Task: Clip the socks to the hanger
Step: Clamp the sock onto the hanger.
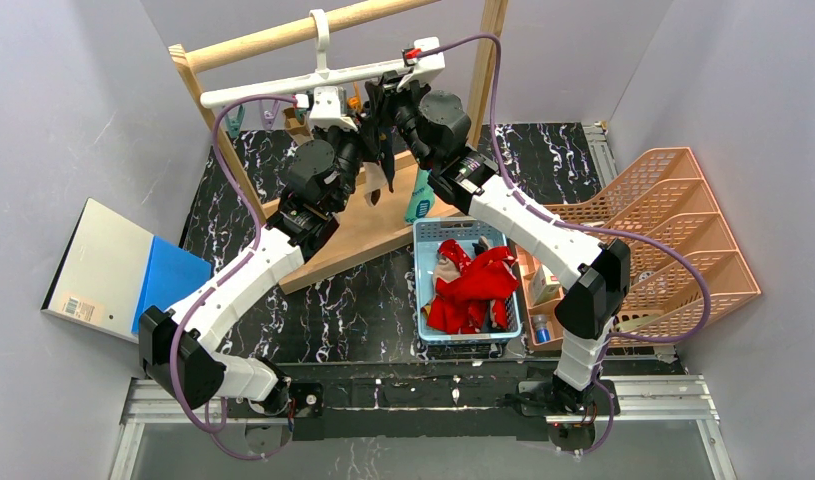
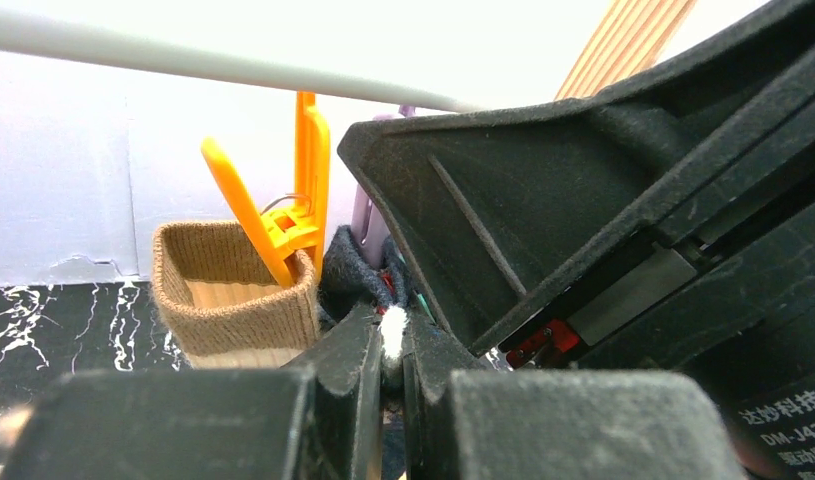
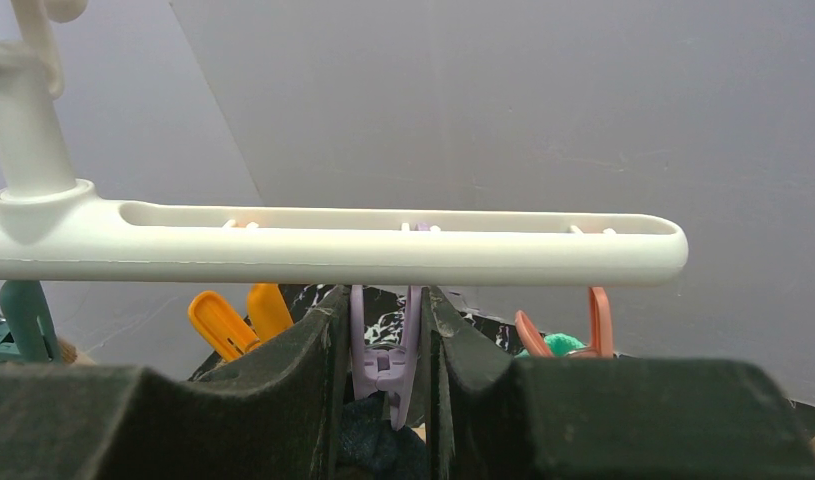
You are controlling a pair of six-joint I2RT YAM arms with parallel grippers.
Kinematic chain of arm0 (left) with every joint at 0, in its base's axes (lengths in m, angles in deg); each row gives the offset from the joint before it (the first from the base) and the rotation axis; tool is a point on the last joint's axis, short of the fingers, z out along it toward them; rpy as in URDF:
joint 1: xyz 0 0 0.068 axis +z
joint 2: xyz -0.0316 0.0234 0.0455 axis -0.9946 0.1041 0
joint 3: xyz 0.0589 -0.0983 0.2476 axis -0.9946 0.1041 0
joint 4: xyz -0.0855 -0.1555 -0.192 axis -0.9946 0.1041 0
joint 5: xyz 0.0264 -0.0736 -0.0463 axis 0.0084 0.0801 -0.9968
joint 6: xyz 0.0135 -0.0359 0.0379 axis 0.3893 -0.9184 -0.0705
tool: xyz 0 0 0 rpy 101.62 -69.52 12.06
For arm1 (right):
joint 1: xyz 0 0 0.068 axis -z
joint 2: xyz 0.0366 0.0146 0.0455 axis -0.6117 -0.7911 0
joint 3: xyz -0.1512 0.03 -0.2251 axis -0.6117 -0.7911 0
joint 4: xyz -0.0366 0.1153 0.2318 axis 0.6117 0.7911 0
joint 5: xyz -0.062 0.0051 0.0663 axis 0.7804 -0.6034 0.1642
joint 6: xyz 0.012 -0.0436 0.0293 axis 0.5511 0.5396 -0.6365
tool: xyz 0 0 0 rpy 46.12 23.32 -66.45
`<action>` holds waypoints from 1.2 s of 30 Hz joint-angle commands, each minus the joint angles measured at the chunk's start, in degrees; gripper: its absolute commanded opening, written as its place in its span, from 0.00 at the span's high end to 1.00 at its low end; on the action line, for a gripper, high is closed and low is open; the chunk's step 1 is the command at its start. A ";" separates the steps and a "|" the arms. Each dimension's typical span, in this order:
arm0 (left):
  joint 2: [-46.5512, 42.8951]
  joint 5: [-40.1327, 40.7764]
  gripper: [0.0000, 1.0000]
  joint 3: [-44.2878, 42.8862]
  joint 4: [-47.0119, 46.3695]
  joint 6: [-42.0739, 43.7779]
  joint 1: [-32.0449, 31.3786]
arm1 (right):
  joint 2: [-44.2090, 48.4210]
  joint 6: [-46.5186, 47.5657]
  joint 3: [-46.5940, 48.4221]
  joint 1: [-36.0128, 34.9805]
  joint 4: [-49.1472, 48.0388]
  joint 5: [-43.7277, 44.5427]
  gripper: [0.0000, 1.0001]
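A: Navy sock (image 2: 348, 278)?
B: Mostly hidden; only a dark fold shows under the hanger (image 3: 333, 245), beside a clipped beige sock (image 2: 233, 300).
A: Arms?
B: Both are raised to the hanger. The left gripper (image 2: 391, 345) pinches the sock, and the right gripper (image 3: 386, 330) squeezes the purple clip (image 3: 381, 372).
A: Basket (image 1: 419, 280)?
B: Below the hanger, holding red socks (image 1: 473, 285).

Robot lab booth: grey panel walls (image 1: 43, 120), marbled tabletop (image 1: 363, 310).

1. Your left arm (image 1: 243, 275) and right arm (image 1: 528, 225) both reach forward and up, with the wrists close together.
2. Your left gripper (image 2: 391, 340) is pinched nearly closed on a sock (image 2: 355, 275).
3. Your right gripper (image 3: 386, 305) squeezes a clip (image 3: 388, 365).
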 commanded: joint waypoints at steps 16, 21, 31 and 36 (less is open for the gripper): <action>-2.57 0.36 1.00 -0.18 -3.41 0.64 0.35 | 3.31 -2.49 1.84 0.04 2.51 -1.10 0.99; -2.57 0.51 1.00 -0.38 -3.33 1.04 0.35 | 3.37 -2.82 2.47 0.05 3.21 -1.74 0.86; -2.18 0.69 1.00 -0.48 -3.32 1.20 0.35 | 4.52 -3.92 2.89 0.02 3.47 -2.56 0.56; -1.81 0.38 1.00 -1.41 -2.99 1.76 0.35 | 5.38 -4.89 3.97 0.10 4.47 -4.07 0.45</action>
